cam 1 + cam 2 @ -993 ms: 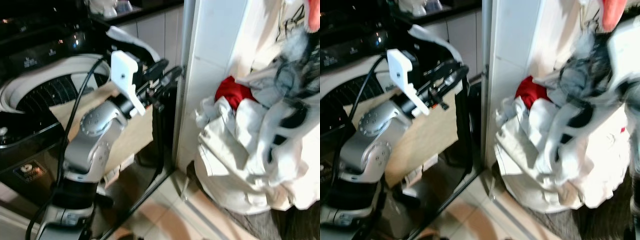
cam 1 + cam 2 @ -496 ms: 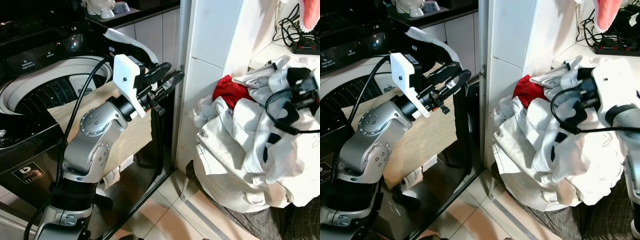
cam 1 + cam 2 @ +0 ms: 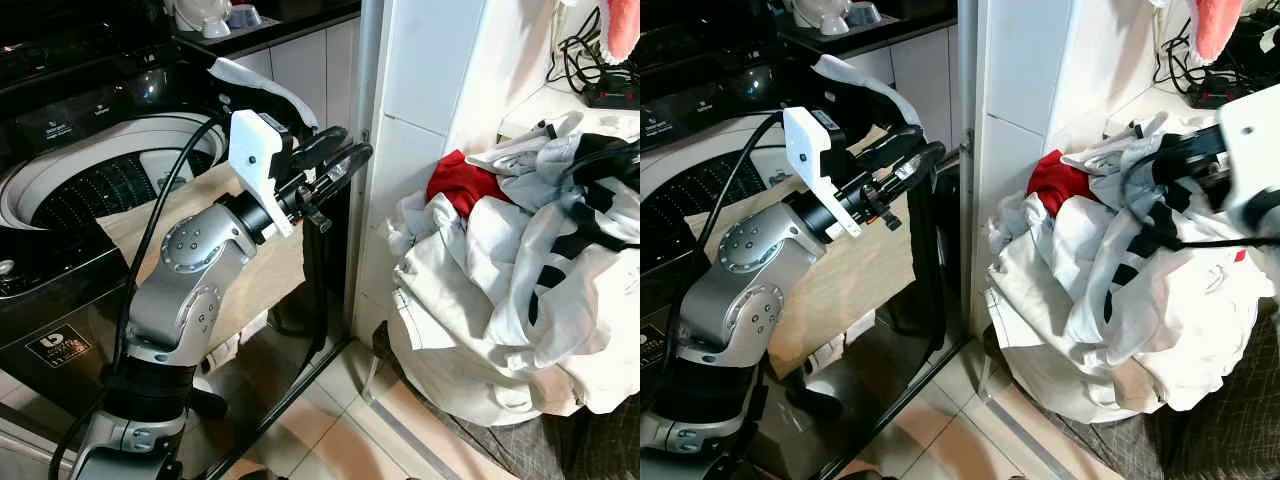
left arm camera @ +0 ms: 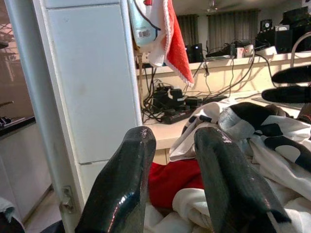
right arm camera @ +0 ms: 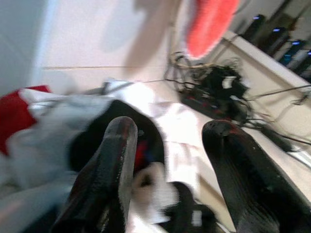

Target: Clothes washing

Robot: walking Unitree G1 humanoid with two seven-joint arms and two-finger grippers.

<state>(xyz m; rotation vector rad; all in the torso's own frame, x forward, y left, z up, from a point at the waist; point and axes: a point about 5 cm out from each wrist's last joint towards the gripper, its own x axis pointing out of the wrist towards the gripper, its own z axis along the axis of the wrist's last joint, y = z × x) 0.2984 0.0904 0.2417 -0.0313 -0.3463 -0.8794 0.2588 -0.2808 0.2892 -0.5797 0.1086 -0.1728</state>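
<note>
Right eye view: right gripper [image 3: 1175, 152] spread empty at laundry pile [image 3: 1120, 300] top; left gripper [image 3: 912, 150] spread, farther, pile to its right.

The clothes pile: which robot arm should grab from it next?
Probably the right. The right gripper hangs open just over the clothes pile, while the left gripper is raised near the washing machine.
</note>
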